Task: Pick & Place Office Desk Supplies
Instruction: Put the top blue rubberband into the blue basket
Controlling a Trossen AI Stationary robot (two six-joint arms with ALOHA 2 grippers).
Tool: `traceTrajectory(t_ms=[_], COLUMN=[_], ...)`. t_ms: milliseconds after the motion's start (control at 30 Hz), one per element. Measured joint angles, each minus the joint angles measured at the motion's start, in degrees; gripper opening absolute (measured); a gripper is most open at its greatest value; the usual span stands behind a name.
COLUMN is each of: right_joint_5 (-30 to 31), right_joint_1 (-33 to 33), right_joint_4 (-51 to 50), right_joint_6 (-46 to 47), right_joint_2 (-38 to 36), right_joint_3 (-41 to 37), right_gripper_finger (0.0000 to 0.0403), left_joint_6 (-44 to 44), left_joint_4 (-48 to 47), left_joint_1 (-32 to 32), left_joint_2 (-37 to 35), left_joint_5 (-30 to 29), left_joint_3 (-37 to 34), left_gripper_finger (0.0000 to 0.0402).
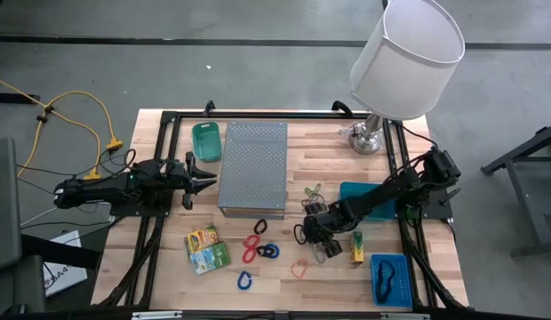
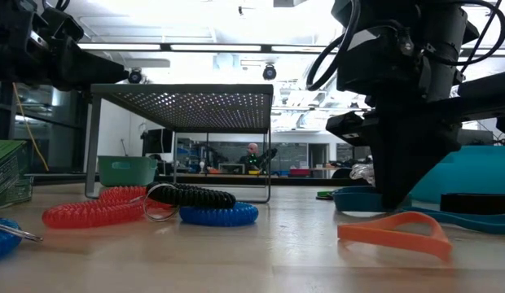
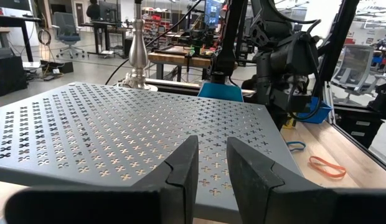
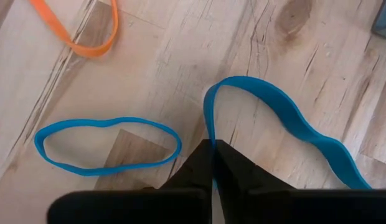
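My right gripper point(image 4: 211, 144) points steeply down at the table's right half point(image 1: 318, 240) and is shut on a blue rubber band point(image 4: 286, 115). A second blue band point(image 4: 106, 146) and an orange band point(image 4: 87, 37) lie flat on the wood beside it. Red point(image 1: 253, 244), dark point(image 1: 267, 252) and blue point(image 1: 244, 282) coils and yellow-green packets point(image 1: 205, 250) lie near the front edge. My left gripper point(image 3: 211, 158) is open and empty. It waits level at the table's left point(image 1: 207, 175), facing the grey box. My right gripper pinches a strand of the blue rubber band point(image 4: 207, 127) between its two fingertips, close to one bend of the loop. The fingers come from above, slanting down. The rest of the band lies slack on the table, curving away from the fingers.
A big grey perforated box point(image 1: 253, 169) stands in the middle. A green bin point(image 1: 206, 140) sits at the far left and a lamp point(image 1: 404, 53) at the far right. A teal container point(image 1: 364, 194) is under the right arm, and a blue tray point(image 1: 391, 277) lies front right.
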Motion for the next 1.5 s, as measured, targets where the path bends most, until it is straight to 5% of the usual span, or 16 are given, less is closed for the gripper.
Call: traceTrajectory(t_ms=[467, 1067, 1500], right_joint_5=[0.74, 10.89, 17.09], right_joint_1=[0.00, 3.63, 11.60], right_joint_4=[-3.16, -13.51, -21.11], right_joint_6=[0.25, 0.76, 15.22], right_joint_2=[-3.04, -14.08, -22.97], right_joint_3=[2.02, 9.44, 9.42], right_gripper_finger=[0.0002, 0.0002, 0.0002], left_joint_6=[-0.02, 0.00, 0.00], left_joint_4=[0.00, 0.02, 0.02], left_joint_1=[0.00, -0.02, 0.00], left_joint_2=[-0.01, -0.01, 0.00], left_joint_5=[-0.02, 0.00, -0.02], left_joint_3=[0.00, 0.00, 0.00], left_gripper_finger=[0.0079, 0.0079, 0.0079])
